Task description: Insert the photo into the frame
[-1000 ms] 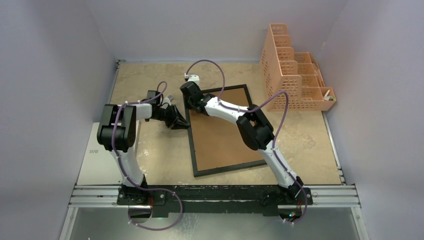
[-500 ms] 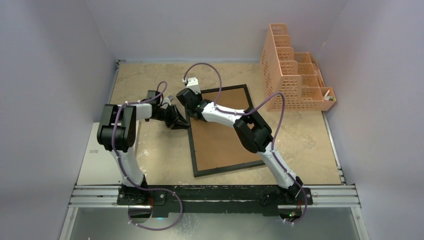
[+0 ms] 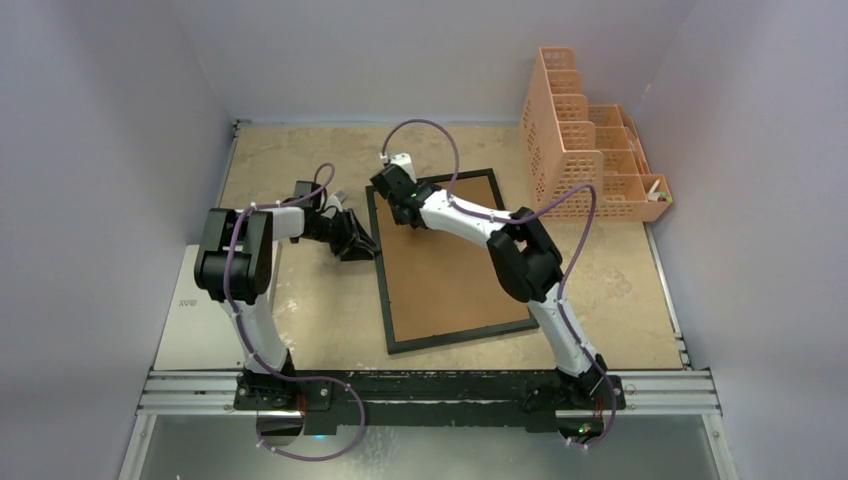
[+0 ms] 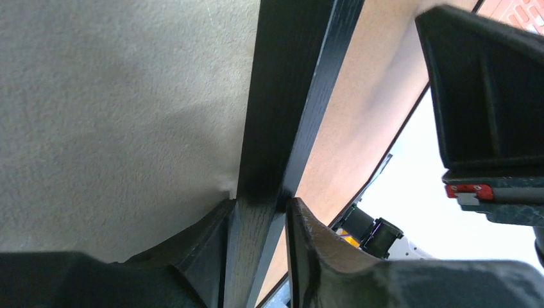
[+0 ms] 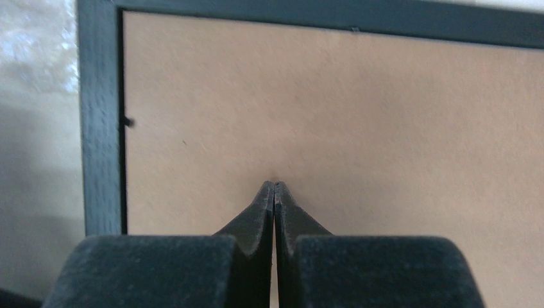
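Observation:
The frame [image 3: 381, 285] lies back-up on the table, its brown board [image 3: 450, 270] facing up. My left gripper [image 3: 366, 244] is shut on the frame's left black edge; in the left wrist view the fingers [image 4: 260, 202] pinch that edge [image 4: 282, 96]. My right gripper [image 3: 404, 216] is shut and empty, its tips [image 5: 274, 185] a little above the brown board [image 5: 333, 115] near the frame's far left corner [image 5: 99, 128]. The photo is out of view.
A peach mesh organizer [image 3: 585, 150] stands at the back right against the wall. A flat white device [image 3: 205, 315] lies at the left edge beside the left arm. Grey walls close in three sides. A metal rail [image 3: 430, 390] runs along the near edge.
My right gripper has shifted a little to the right, from over the frame's left edge to over the brown board. The left gripper and the frame have stayed put.

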Controlling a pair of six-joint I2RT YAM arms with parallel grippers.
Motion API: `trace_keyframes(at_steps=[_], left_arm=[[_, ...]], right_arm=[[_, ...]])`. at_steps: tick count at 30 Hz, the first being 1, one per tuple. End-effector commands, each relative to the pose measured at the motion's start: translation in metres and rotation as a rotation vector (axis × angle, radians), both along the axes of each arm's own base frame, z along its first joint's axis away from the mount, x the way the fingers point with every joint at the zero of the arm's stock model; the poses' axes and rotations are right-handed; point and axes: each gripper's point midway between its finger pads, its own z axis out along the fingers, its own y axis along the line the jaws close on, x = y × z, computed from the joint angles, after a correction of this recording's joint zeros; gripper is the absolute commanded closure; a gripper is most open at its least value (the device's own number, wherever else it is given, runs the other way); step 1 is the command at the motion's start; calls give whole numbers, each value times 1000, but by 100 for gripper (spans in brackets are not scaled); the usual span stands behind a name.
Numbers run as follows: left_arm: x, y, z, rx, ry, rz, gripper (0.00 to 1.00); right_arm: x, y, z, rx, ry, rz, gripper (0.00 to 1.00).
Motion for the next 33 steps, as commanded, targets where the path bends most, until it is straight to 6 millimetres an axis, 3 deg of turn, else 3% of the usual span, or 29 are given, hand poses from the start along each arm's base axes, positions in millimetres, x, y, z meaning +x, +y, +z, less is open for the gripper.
trace_keyframes(at_steps=[1, 3, 5, 8, 11, 14, 19, 25, 33], left_arm=[[-24, 24, -43, 233, 56, -28, 62], [-17, 26, -37, 246, 24, -22, 57], [-13, 27, -32, 257, -4, -17, 54], [-9, 29, -29, 275, -34, -6, 52], [-6, 31, -28, 296, -56, 11, 52], [-1, 33, -23, 303, -77, 38, 52], [5, 33, -16, 307, -109, 71, 52], [7, 33, -17, 305, -107, 75, 52], [11, 30, -20, 293, -95, 75, 52]], right_arm=[[-26, -21, 50, 84, 78, -27, 95], [-31, -36, 71, 105, 46, -64, 87], [-40, -65, 81, 89, 28, -141, 75], [-57, -125, 78, 7, 27, -306, 47], [-75, -188, 64, -77, 48, -415, 31], [-88, -228, 49, -152, 67, -477, 24], [-117, -291, 26, -344, 137, -642, 26], [-134, -322, 13, -469, 155, -708, 32], [-132, -310, -5, -365, 248, -614, 35]])
